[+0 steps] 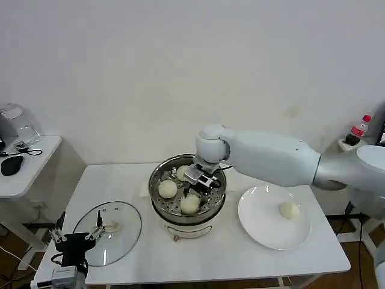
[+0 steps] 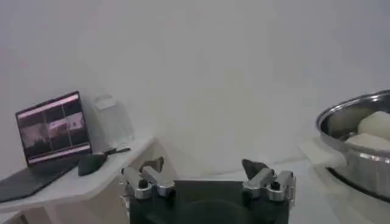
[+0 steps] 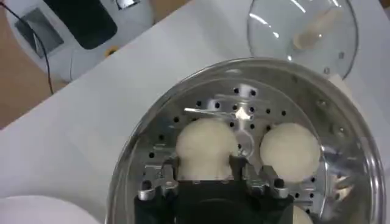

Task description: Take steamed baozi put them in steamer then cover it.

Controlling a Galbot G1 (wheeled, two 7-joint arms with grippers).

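Baozi number three inside the steamer (image 1: 187, 191), and the right pincer (image 1: 201, 179) hides part of the one at the back in the head view. In the right wrist view a baozi (image 3: 206, 143) sits between that pincer's (image 3: 207, 168) fingers, which stand on either side of it; whether they press it or merely flank it is hard to tell. A second bun (image 3: 290, 151) lies just beside the pincer on the perforated tray, and a third (image 1: 190, 205) is cut off at the frame edge there. Beyond the steamer from the right pincer, the glass lid (image 1: 109, 232) rests flat on the white surface (image 1: 240, 259). On its other side a white plate (image 1: 264, 226) carries one last baozi (image 1: 289, 210). The left pincer (image 1: 77, 232) is held level, high above the table, fingers spread wide, gripping nothing.
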